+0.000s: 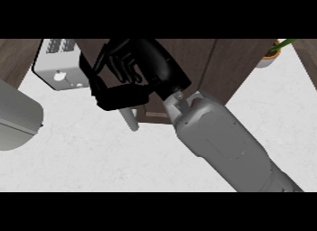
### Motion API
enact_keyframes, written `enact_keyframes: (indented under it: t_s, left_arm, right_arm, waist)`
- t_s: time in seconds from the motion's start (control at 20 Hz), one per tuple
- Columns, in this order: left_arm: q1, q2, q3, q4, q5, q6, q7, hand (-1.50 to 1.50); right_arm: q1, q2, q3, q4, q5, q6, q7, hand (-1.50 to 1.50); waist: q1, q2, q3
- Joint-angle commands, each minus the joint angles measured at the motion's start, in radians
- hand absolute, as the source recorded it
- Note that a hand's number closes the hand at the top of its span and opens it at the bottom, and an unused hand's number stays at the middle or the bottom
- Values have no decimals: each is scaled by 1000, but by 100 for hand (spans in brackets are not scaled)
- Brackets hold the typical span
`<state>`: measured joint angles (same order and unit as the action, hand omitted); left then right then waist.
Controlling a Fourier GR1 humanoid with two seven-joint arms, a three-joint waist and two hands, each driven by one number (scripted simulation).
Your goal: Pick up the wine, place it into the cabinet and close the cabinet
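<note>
Your right hand (131, 67) sits upper centre of frame, fingers curled above grey cabinet handle (129, 118) (brown cabinet door (217, 67) behind). Wine out of sight. Toaster (59, 67) upper left on white surface (87, 162).

Toaster (59, 67) crowds left; potted plant (275, 50) far right; counter (121, 162) between open.

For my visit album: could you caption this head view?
Right hand curled near the wooden cabinet, beside a white toaster on the counter.
</note>
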<state>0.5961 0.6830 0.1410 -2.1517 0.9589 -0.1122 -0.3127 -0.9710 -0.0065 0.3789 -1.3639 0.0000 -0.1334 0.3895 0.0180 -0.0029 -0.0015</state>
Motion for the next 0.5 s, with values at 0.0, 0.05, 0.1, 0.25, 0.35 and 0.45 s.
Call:
enact_keyframes:
  t_s: [0.0, 0.05, 0.1, 0.25, 0.35, 0.45]
  left_arm:
    - [-51, -41, -73, -14, -66, 35, 25, -150]
    - [-61, -39, -66, -54, -38, 76, 61, -150]
    - [-101, -16, -64, -39, -29, 95, 91, -150]
    - [-139, -51, -120, -20, -80, 127, 86, -150]
    - [-154, -71, -142, 3, -110, 124, 66, -150]
    - [-170, -80, -151, 10, -109, 132, 68, -150]
  right_arm:
    - [-44, -42, -108, 164, -20, 61, -102, 150]
    - [-28, -80, -123, 110, -40, 94, -77, 150]
    - [-28, -44, -101, 194, -2, 60, -146, 150]
    - [-53, -84, -130, 177, -12, 85, -137, 150]
    - [-50, -113, -141, 210, -9, 105, -174, 150]
    - [-51, -147, -159, 238, -17, 124, -181, 150]
  waist:
    - [-3, 10, 1]
    - [-10, 7, 2]
    - [-7, 13, 2]
    - [-19, 12, 2]
    - [-16, 14, 1]
    - [-16, 18, 1]
